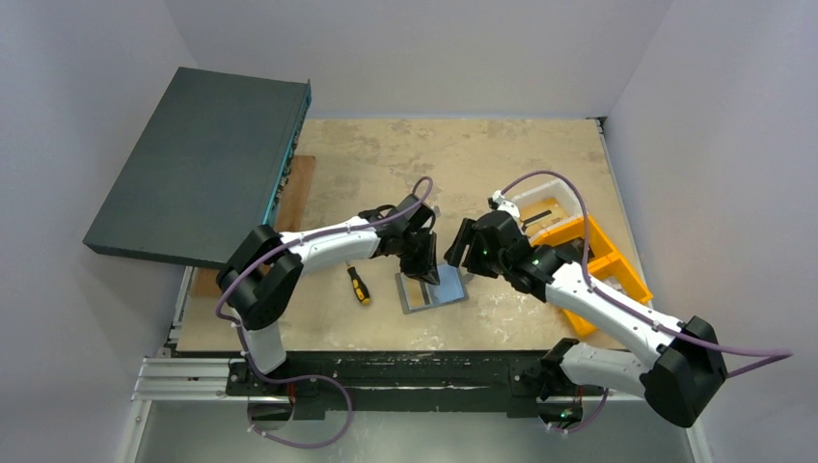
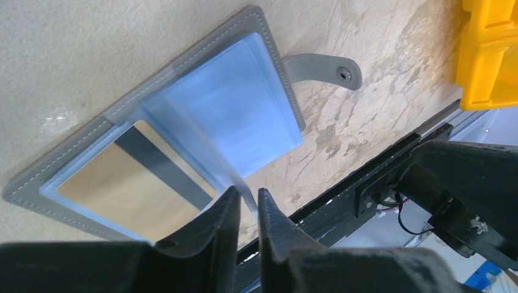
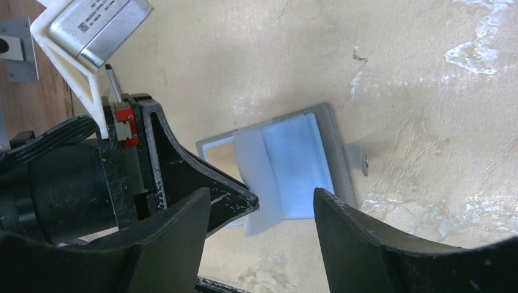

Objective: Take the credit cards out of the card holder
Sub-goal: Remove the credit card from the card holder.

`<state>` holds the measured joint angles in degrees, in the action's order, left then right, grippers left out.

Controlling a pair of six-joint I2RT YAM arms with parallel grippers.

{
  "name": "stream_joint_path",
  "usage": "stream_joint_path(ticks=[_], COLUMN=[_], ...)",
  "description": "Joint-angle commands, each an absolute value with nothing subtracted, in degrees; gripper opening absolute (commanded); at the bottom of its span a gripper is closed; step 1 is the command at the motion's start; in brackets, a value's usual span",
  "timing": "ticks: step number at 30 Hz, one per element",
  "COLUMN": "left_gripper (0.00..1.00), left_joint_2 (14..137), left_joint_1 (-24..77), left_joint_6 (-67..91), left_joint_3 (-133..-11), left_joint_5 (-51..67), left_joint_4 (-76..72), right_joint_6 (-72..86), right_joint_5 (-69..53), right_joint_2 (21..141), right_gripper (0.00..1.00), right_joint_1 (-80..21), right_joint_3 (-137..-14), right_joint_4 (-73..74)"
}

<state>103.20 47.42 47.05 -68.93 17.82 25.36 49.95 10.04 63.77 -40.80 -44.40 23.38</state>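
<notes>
Partly behind the left claw, card holder corner.

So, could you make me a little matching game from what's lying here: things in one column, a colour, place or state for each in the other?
Things:
1. card holder
2. screwdriver
3. orange bin
4. dark flat box

Descriptions:
A. yellow-and-black handle
B. sticking out past the far-left corner of the table
C. lying open, pale blue inside
D. at the table's right edge

Pairs: 1-C, 2-A, 3-D, 4-B
</notes>
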Motion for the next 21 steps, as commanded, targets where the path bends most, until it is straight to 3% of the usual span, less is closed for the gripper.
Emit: stream_joint_path(ticks=[1,14,21], left_gripper=[0.2,0.41,0.52], left_joint_2=[104.8,113.8,111.9], left_joint_1=[48.0,48.1,48.1], left_joint_6=[47.7,48.0,46.9], left_joint_3=[-73.3,-78.0,-77.8], left_joint_5=[19.7,23.6,22.8], left_joint_4=[24.9,22.3,22.5], right_joint_6=[49.3,49.1,47.8], right_joint_5=[12.5,12.7,9.7], right_joint_2=[61.7,60.2,60.8], right_gripper=[0.63,0.63,0.63], right_joint_1=[-40.5,-40.6,-40.6], right_joint_3=[-43.6,-43.2,-43.0], right_joint_4=[25.3,27.1,25.6])
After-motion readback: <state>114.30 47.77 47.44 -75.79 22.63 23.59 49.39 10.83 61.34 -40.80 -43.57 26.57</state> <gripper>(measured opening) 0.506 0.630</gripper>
